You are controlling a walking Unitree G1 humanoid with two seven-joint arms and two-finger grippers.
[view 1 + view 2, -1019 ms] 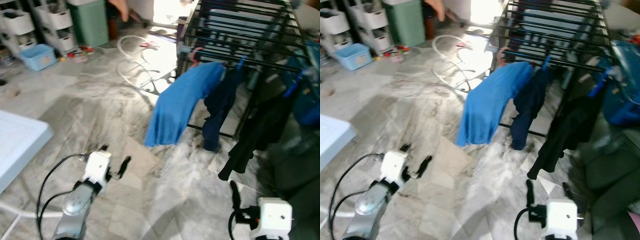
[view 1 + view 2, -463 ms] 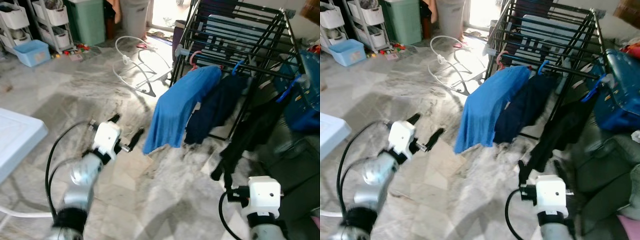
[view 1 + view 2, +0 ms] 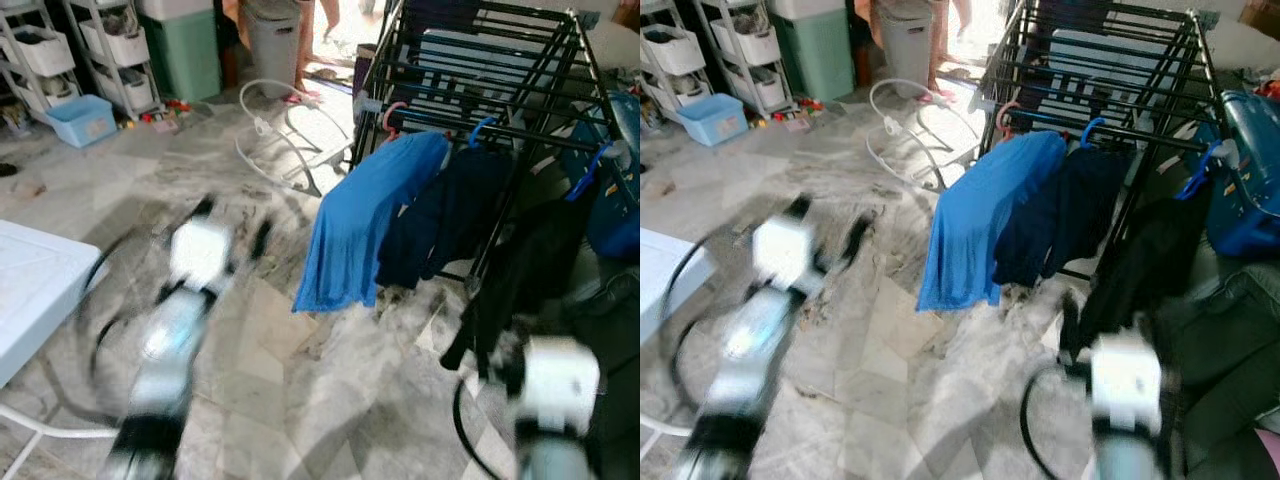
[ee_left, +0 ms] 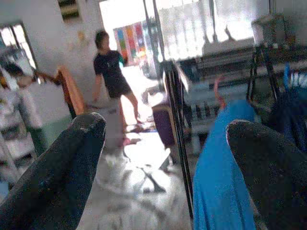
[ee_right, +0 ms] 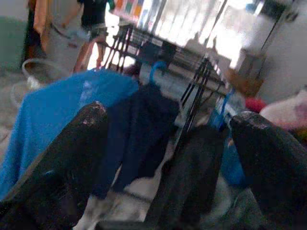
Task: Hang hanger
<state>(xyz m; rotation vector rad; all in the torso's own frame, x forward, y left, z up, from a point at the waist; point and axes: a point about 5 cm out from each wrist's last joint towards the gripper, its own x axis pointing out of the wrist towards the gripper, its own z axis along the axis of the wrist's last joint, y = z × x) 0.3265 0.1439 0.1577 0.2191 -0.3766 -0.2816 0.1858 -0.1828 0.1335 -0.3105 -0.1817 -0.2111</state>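
Three garments hang on the rack [image 3: 480, 70]: blue shirt [image 3: 360, 225], navy top [image 3: 440, 215], black one [image 3: 525, 270]. The left wrist view adds a person [image 4: 112, 79]. Left pincer [image 4: 163, 143] and right pincer [image 5: 168, 143] are spread, empty. A blue hanger [image 3: 480, 130] hooks the rail.

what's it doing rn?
Nothing is held. The left pincer and right pincer are both open, raised toward the black rack. A blue shirt, a navy top and a black garment already hang there on hangers. Both arms are blurred in the eye views. A person stands in the background past the rack.
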